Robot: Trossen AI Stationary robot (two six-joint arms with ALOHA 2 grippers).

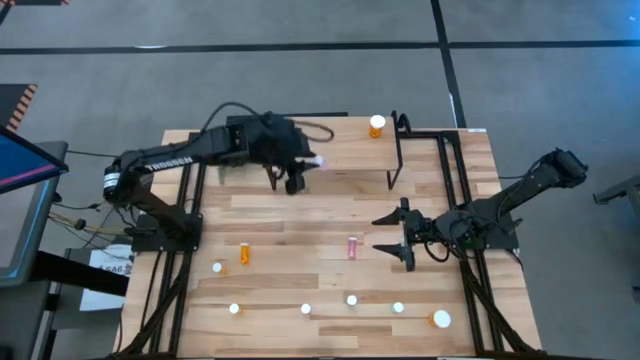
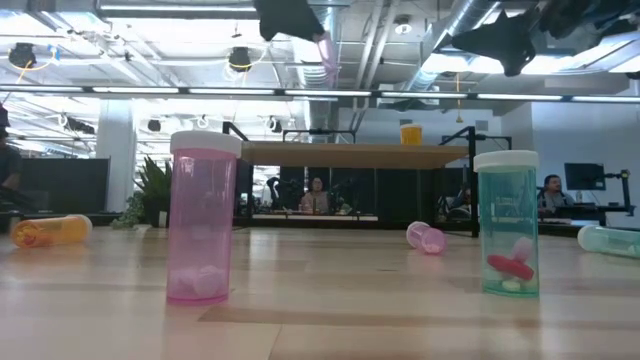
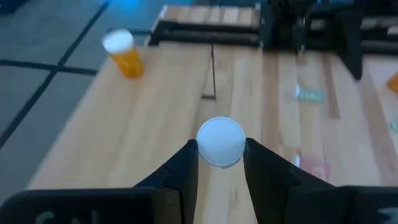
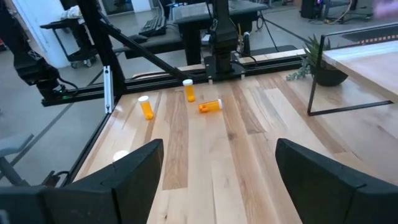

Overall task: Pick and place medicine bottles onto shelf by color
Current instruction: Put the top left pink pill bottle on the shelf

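Above the shelf's [image 1: 330, 150] near edge we hold a pink bottle [image 1: 317, 161] clamped in our left gripper [image 1: 305, 172], carrying it for placement; our right gripper [image 1: 398, 238] waits beside it, fingers apart.

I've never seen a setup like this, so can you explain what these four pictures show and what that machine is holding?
Two dark robot arms work at a wooden table. One picture looks straight down, one looks level across the tabletop, and two come from cameras on the arms' wrists. The left gripper is raised and holds a pink bottle with a white cap. The right gripper is open and empty. An orange bottle already stands on the shelf. More bottles stand or lie on the table, such as an upright pink bottle and a teal one.
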